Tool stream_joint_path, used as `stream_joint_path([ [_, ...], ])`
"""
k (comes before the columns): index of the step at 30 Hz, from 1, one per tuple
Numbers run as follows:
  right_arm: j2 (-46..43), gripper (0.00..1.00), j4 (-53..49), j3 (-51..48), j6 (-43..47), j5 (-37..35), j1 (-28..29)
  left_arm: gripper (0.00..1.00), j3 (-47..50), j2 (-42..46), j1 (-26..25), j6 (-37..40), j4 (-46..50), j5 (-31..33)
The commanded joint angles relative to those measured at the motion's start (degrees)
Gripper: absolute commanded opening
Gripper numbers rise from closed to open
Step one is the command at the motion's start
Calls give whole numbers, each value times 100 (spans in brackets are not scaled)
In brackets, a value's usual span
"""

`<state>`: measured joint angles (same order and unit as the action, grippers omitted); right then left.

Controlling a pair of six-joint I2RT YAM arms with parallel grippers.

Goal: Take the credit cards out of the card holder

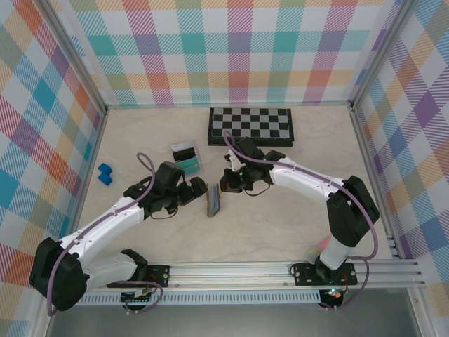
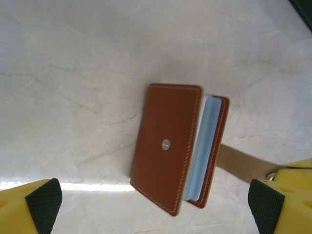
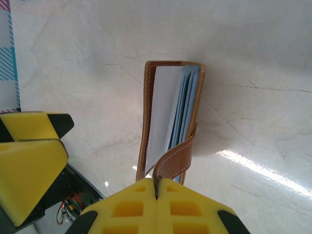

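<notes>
Brown leather with pale stitching, the small book-like card holder (image 1: 214,201) is held in the air above the middle of the pale marble-patterned counter (image 1: 280,225), between the two arms. Its covers are slightly apart, and blue-grey sleeves fan out between them in the right wrist view. Whether any cards sit in those sleeves cannot be told.

The right arm's yellow fingers (image 3: 131,209) are pressed together on the holder's brown clasp tab (image 3: 173,163), which curves from the cover into the pinch.

The left arm's fingers (image 2: 44,204) are spread wide, their black pads apart on either side of the holder and not touching it. The cover facing them carries a small metal snap (image 2: 166,144).

Behind the left arm, a clear plastic tray (image 1: 186,156) holds a teal credit card (image 1: 189,166) and something dark beside it. A black-and-grey chessboard (image 1: 250,126) lies near the back wall. A small blue block (image 1: 105,174) sits well apart, close to the left wall.
</notes>
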<state>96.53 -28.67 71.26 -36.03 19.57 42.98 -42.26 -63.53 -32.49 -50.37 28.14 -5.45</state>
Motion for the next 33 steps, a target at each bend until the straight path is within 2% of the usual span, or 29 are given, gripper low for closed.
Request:
stream_joint_path([
  [1, 19, 0, 222, -25, -4, 54, -7, 100, 199, 140, 32, -104, 25, -182],
  [5, 82, 0, 835, 24, -93, 813, -27, 100, 339, 205, 39, -143, -305, -219],
  [9, 221, 0, 968, 86, -217, 925, -18, 100, 183, 200, 155, -22, -9, 71],
  [11, 205, 0, 1025, 14, -280, 913, -17, 100, 69, 95, 344, 199, 153, -27],
  [16, 137, 0, 661, -103, -326, 414, -44, 100, -21, -96, 638, 349, 151, -392],
  [21, 40, 0, 60, -61, -228, -234, -126, 100, -55, -98, 735, 572, -12, -829],
  [26, -17, 0, -313, -7, -220, -866, -194, 100, -214, -142, 777, 782, 288, -989],
  [30, 152, 0, -732, 101, -127, -1232, -216, 94, -50, -283, 797, 761, 64, -1285],
  [33, 187, 0, -943, 83, -66, -1440, -221, 84, 75, -439, 825, 646, -275, -1498],
])
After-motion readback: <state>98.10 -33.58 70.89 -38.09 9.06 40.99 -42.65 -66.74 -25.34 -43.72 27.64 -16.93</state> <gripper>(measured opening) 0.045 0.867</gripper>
